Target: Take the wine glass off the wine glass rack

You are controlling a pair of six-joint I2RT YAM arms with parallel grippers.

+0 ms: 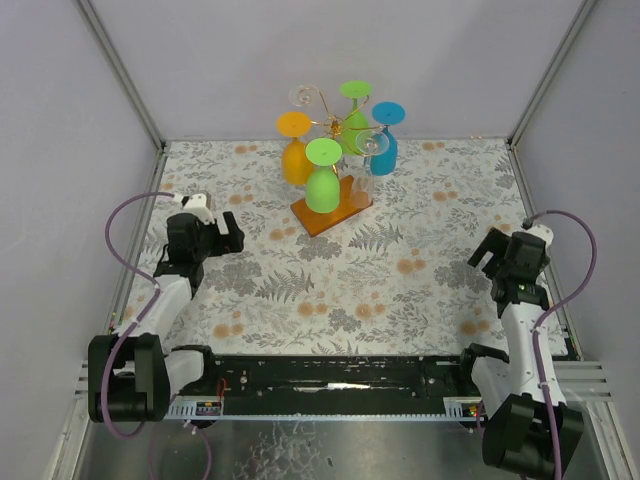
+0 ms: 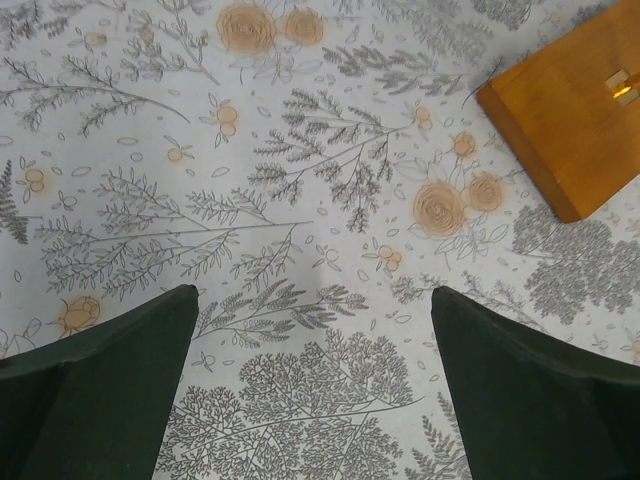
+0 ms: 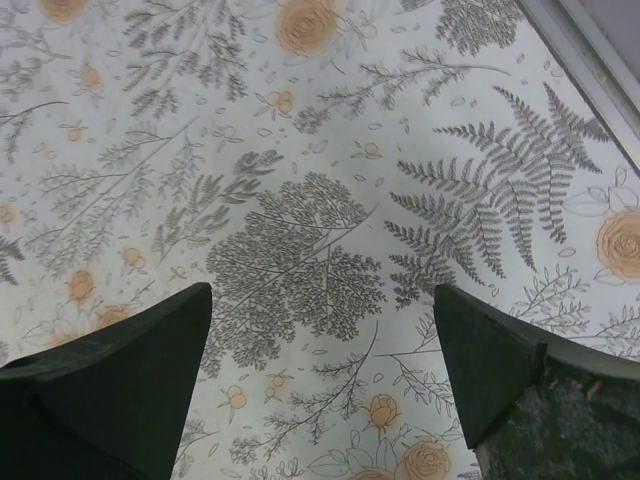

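You have left fingers (image 2: 100,390) and right fingers (image 3: 110,380) spread, holding nothing; the wine glass rack (image 1: 318,217) stands upper centre.

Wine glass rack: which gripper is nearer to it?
Left. The left gripper is just left of the wine glass rack; the right gripper sits farther off to its right.

The wine glass rack (image 1: 336,124) is formed of thin, glossy, gold-coloured metal wire. Its base (image 2: 570,105) is finished smooth and orange, wood-like, with a slight sheen. The coloured glasses (image 1: 322,186) are seen as opaque and matt. The clear glass (image 1: 361,186) is transparent. The table covering (image 1: 420,280) is recorded as a matt printed sheet; cloth or paper is not determined. The fingers (image 2: 100,400) of the left gripper (image 2: 313,295) and those of the right gripper (image 3: 320,290) are noted as dark and matt.
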